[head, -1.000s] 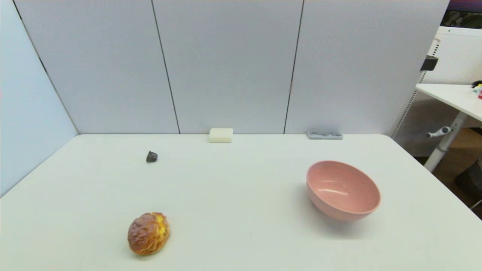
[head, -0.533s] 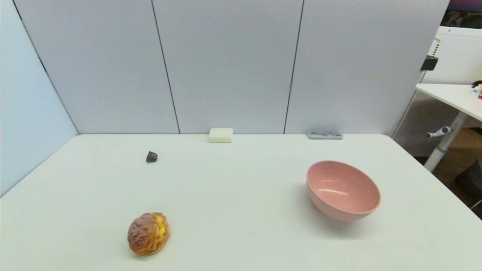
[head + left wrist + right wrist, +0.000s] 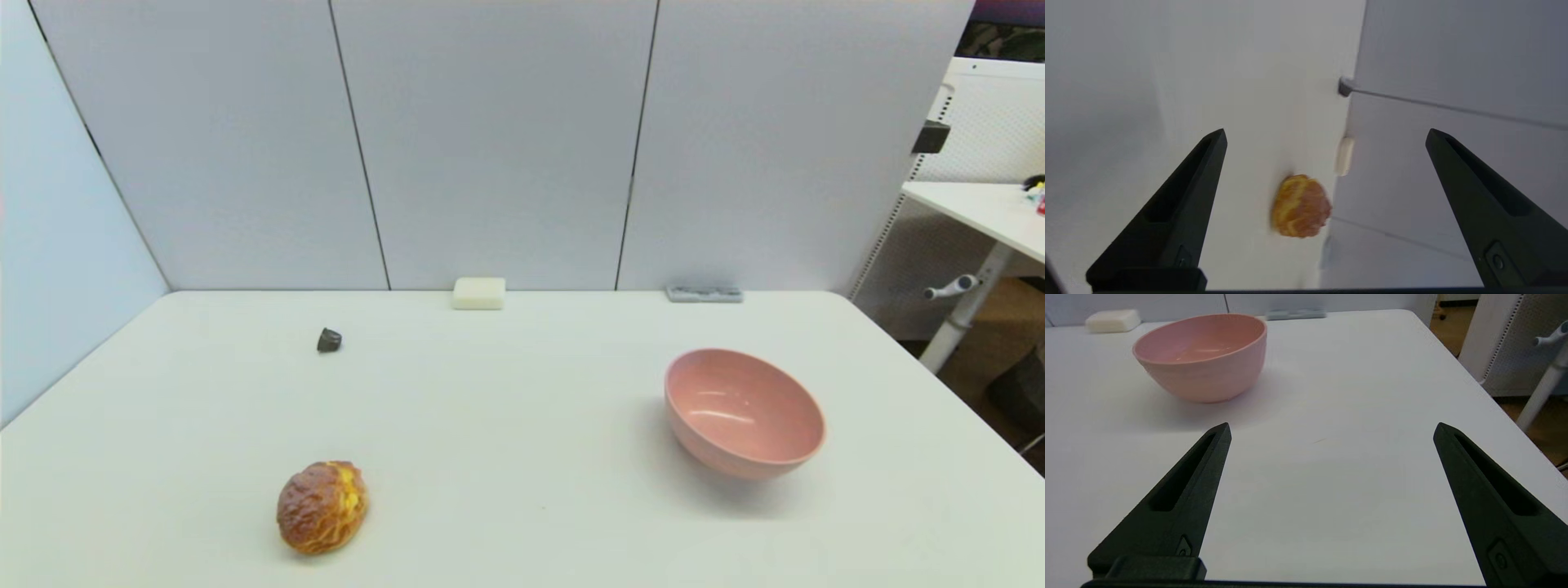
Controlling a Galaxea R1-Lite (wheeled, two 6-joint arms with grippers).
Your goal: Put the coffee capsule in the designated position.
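The coffee capsule (image 3: pixel 329 340), a tiny dark pod, lies on the white table (image 3: pixel 506 425) at the far left. A pink bowl (image 3: pixel 741 412) stands on the right side and shows again in the right wrist view (image 3: pixel 1202 355). Neither arm appears in the head view. My left gripper (image 3: pixel 1326 136) is open and empty, looking toward the golden-brown bread roll (image 3: pixel 1301 206); the capsule is in that view too. My right gripper (image 3: pixel 1332 430) is open and empty, low over the table, short of the bowl.
The bread roll (image 3: pixel 322 506) sits near the front left. A white block (image 3: pixel 478 293) and a flat grey piece (image 3: pixel 704 293) lie at the back edge against the grey partition. The table's right edge drops off to another desk (image 3: pixel 980 212).
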